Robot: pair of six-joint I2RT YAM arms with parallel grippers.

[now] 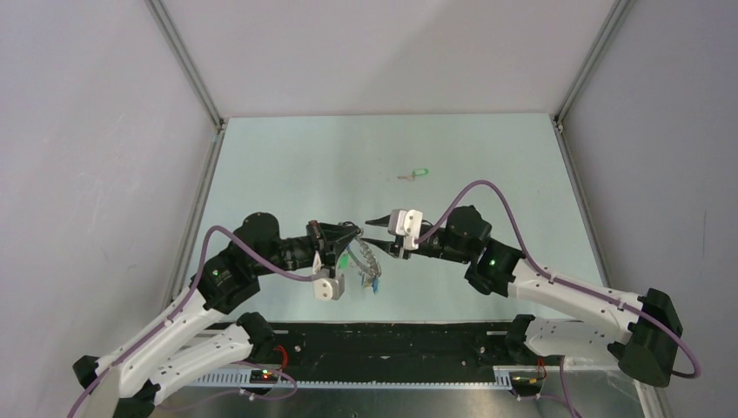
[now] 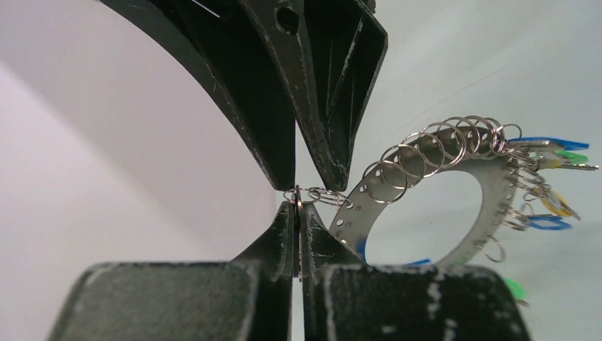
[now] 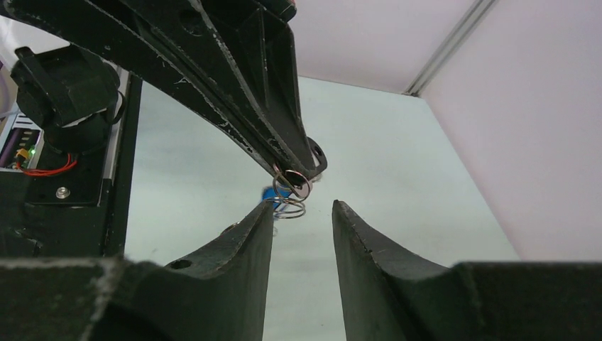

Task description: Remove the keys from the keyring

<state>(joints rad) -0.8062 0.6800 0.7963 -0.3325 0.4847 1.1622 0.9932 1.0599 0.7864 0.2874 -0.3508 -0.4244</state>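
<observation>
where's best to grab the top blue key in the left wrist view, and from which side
Take the top blue key by its plastic head, likely: it is the widest, flattest part and sticks out past the keyring on the side away from the left gripper. Come in from that free side.

Pale mint tabletop [image 1: 287,165], matte and evenly lit (soft, diffuse light), boxed on three sides by plain white wall panels [image 1: 87,131], silver aluminium posts [image 1: 187,65] at the back corners, black rail [image 1: 392,340] along the near edge.
</observation>
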